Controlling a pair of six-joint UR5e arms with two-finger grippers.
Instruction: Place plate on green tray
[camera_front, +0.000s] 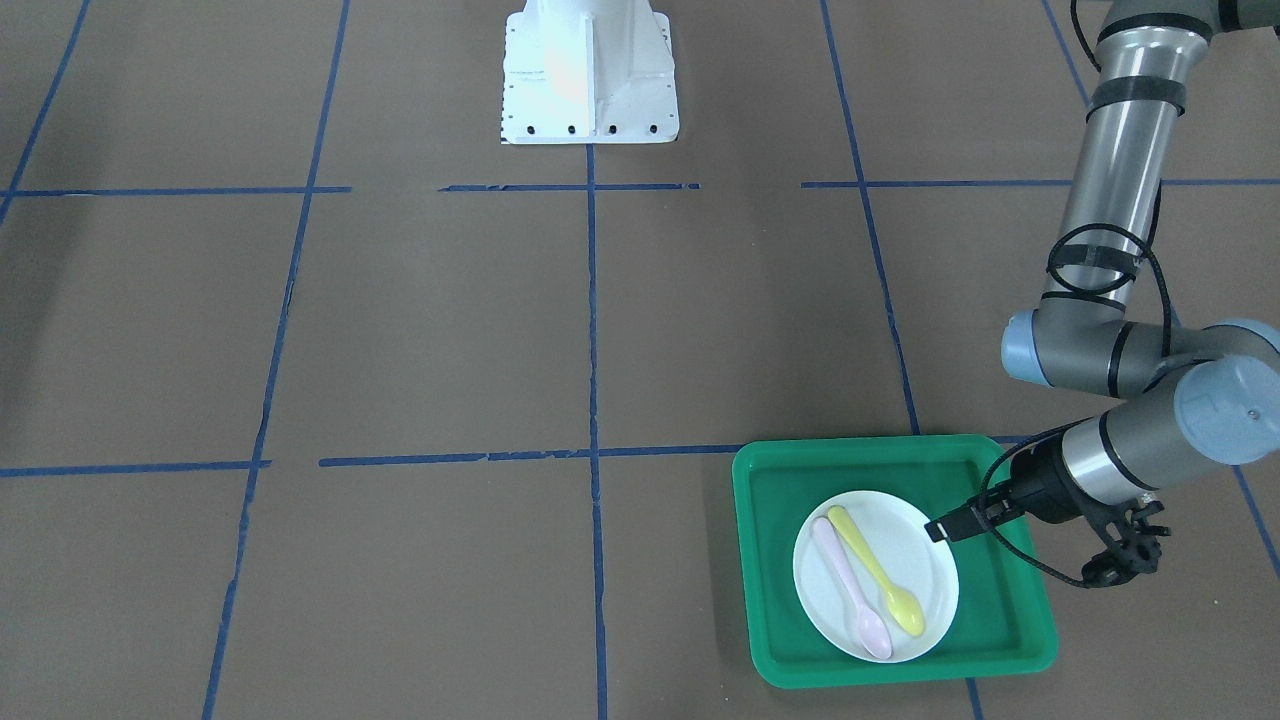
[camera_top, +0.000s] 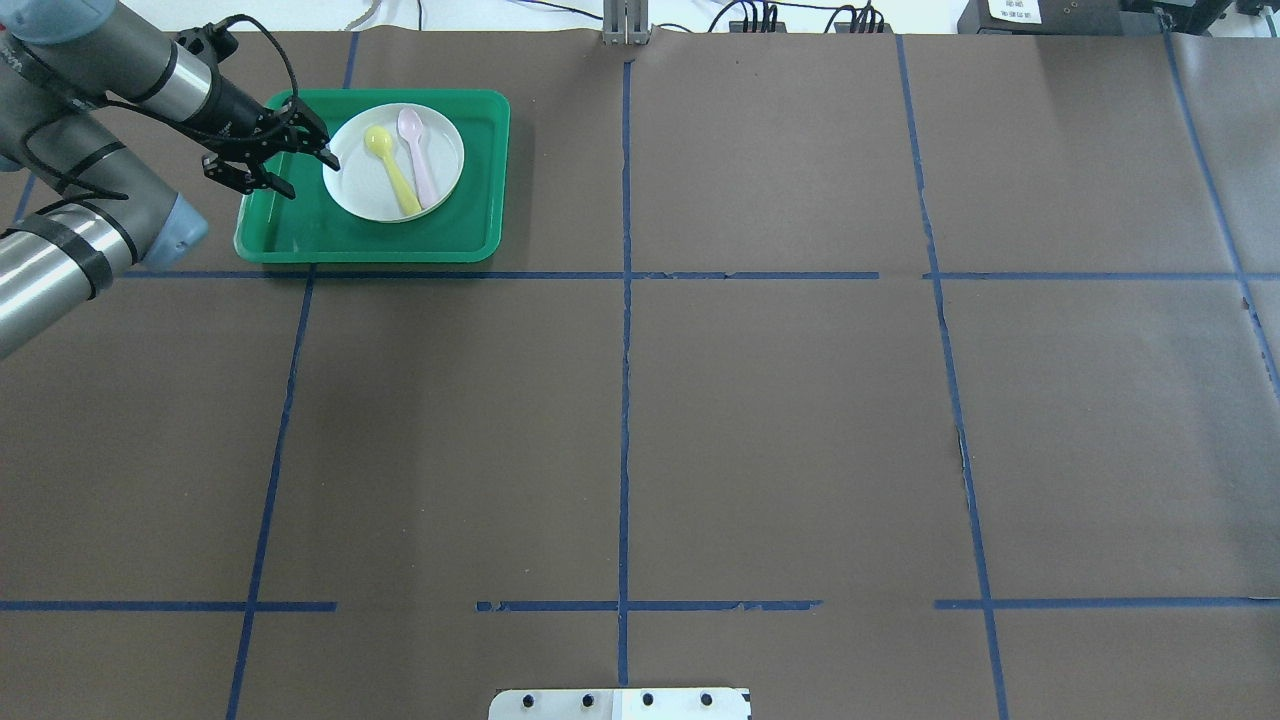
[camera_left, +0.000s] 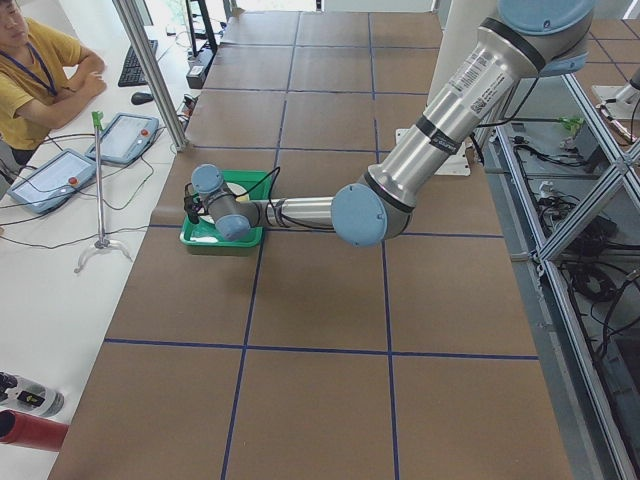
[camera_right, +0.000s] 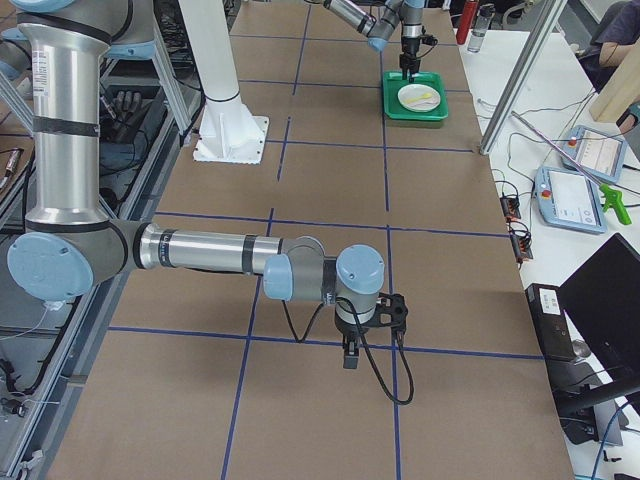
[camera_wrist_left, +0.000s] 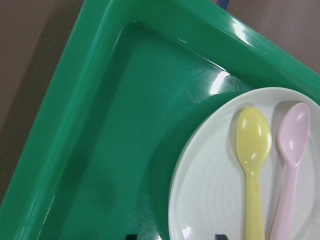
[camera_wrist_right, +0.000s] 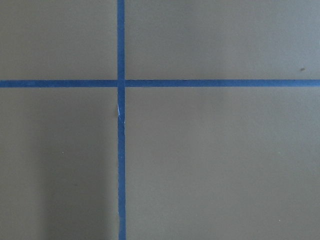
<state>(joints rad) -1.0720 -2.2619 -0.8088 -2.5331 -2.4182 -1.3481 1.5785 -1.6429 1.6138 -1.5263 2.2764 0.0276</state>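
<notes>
Plate (camera_top: 365, 195) lies flat inside green tray (camera_top: 300, 235) at the surface's far left corner, with a yellow spoon (camera_top: 392, 175) and a pink spoon (camera_top: 418, 160) on it. Placing looks done. Left gripper (camera_top: 312, 178) hangs released, its fingers apart on either side of the plate's near rim, so the next move likely calls for a straight lift clear without catching that rim or the tray's raised lip. Right gripper (camera_right: 350, 350) sits well apart over bare surface crossed by blue tape (camera_wrist_right: 120, 150); cannot tell whether it is released or clenched.
</notes>
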